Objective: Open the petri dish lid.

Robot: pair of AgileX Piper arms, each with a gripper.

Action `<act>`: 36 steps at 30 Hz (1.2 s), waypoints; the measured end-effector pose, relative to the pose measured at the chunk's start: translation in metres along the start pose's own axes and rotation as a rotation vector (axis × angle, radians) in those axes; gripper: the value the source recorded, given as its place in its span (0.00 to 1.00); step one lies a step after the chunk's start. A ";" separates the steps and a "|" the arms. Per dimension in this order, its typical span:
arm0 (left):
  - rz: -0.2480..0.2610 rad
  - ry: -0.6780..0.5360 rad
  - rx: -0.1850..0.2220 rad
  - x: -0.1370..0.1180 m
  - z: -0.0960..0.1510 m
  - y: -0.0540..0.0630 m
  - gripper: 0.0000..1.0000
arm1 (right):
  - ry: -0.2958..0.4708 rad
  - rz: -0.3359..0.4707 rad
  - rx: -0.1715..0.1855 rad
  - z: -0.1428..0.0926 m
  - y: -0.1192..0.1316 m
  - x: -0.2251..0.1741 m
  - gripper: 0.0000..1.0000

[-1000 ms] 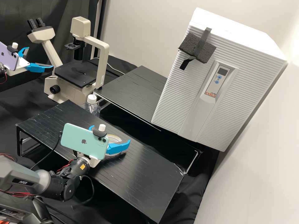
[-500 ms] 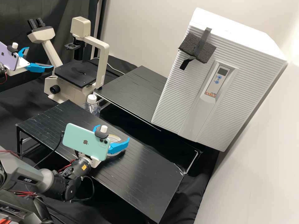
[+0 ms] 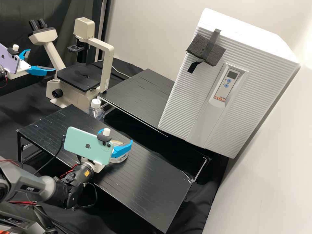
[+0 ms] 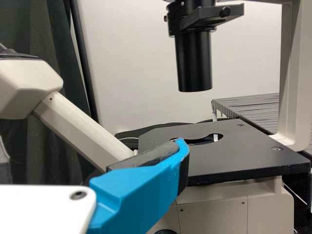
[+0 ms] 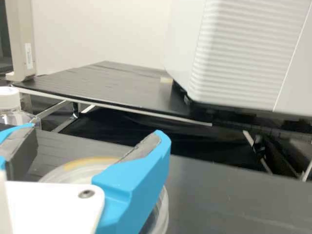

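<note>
The clear round petri dish sits on the front black stand, with a yellowish rim at its far edge; whether its lid is seated I cannot tell. Over it, my right gripper holds its blue fingers apart, one at either side. The right wrist view has the dish low down, partly covered by one finger of the right gripper. Far off at the upper left, my left gripper is open beside the microscope. In the left wrist view, one finger of the left gripper stands before the microscope stage.
The front stand extends right of the dish. Behind it are a white-capped bottle, the microscope and a second black stand. A big white ribbed incubator rises at the back right.
My right gripper has shifted slightly, first rightward and then back left, and its near fingertip is a little higher over the dish. The left arm has stayed still.
</note>
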 end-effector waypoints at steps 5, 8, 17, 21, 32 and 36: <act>0.000 0.000 0.000 0.000 0.000 0.000 1.00 | 0.004 0.033 -0.018 -0.003 0.004 -0.003 1.00; 0.000 0.000 0.000 0.000 0.000 0.000 1.00 | -0.004 0.040 -0.018 -0.001 0.005 -0.003 1.00; 0.000 0.000 0.000 0.000 0.000 0.000 1.00 | -0.029 0.036 -0.048 0.004 0.008 -0.005 1.00; 0.000 0.000 0.000 0.000 0.000 0.000 1.00 | -0.041 0.020 -0.055 0.008 0.008 -0.006 1.00; 0.000 0.000 0.000 0.000 0.000 0.000 1.00 | -0.050 -0.007 -0.040 0.012 0.010 -0.012 1.00; 0.000 0.000 0.000 0.000 0.000 0.000 1.00 | -0.052 -0.009 -0.037 0.012 0.010 -0.012 1.00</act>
